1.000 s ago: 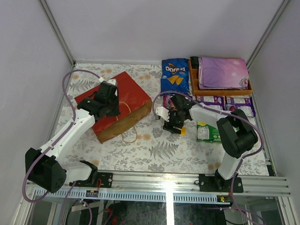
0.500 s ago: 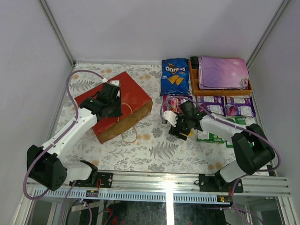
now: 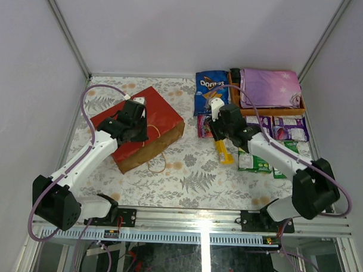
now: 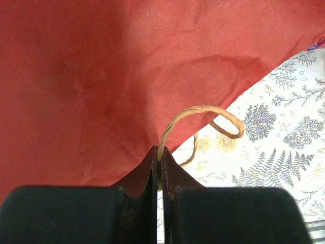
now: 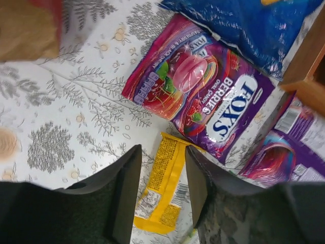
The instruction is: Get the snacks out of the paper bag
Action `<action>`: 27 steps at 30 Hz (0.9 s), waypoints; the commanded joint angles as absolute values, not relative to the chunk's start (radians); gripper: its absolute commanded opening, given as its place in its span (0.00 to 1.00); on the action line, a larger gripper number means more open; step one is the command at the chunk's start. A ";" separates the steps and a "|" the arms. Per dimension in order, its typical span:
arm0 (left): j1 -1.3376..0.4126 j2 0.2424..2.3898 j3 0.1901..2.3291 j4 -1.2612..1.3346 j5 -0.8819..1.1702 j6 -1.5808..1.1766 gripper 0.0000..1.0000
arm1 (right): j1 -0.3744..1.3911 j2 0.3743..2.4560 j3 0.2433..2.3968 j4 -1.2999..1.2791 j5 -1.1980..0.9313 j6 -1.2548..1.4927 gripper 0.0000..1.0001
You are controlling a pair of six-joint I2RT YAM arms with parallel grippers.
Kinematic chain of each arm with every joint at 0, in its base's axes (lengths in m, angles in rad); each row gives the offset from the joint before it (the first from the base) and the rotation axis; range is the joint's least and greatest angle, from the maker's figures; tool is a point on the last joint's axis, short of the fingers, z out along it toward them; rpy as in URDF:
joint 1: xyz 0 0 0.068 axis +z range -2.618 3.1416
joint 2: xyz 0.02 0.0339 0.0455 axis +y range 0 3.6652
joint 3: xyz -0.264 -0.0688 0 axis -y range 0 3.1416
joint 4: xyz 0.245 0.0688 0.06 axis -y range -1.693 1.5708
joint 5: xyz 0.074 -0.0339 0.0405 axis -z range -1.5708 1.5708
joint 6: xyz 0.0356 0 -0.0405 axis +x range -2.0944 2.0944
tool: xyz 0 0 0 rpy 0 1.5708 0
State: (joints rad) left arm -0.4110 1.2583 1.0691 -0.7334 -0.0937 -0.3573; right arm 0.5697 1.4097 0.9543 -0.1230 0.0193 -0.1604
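The red paper bag [image 3: 151, 114] lies on its side at the left, its brown mouth facing right. My left gripper [image 4: 160, 152] is shut on one thin tan loop handle [image 4: 203, 111] at the bag's edge [image 4: 101, 76]. Over the table's middle my right gripper [image 5: 162, 150] hovers open, nothing between its fingers. Under it a yellow packet [image 5: 170, 190] lies flat on the cloth, also in the top view [image 3: 223, 150]. Beside it is the Fox's candy pack [image 5: 213, 96]. The blue Doritos bag [image 3: 209, 89] lies further back. Purple packs [image 3: 287, 125] and a green pack [image 3: 252, 161] lie at the right.
An orange wooden tray [image 3: 266, 110] holding a folded purple star-print cloth [image 3: 269, 86] stands at the back right. The bag's second handle loop [image 3: 158, 165] trails on the fern-print tablecloth. Grey walls close in the left, back and right sides.
My right gripper has risen and swung toward the back, leaving the yellow packet lying on the table; its jaws have narrowed. The left gripper keeps its hold on the handle.
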 commanded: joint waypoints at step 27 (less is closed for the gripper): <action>-0.417 1.258 1.080 -0.690 -0.110 -0.335 0.00 | 0.571 1.471 0.730 -0.115 0.251 0.375 0.42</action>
State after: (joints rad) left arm -0.4118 1.2583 1.0691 -0.7334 -0.0952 -0.3569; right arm 0.5694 1.5154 0.7612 -0.1421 0.2203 0.3279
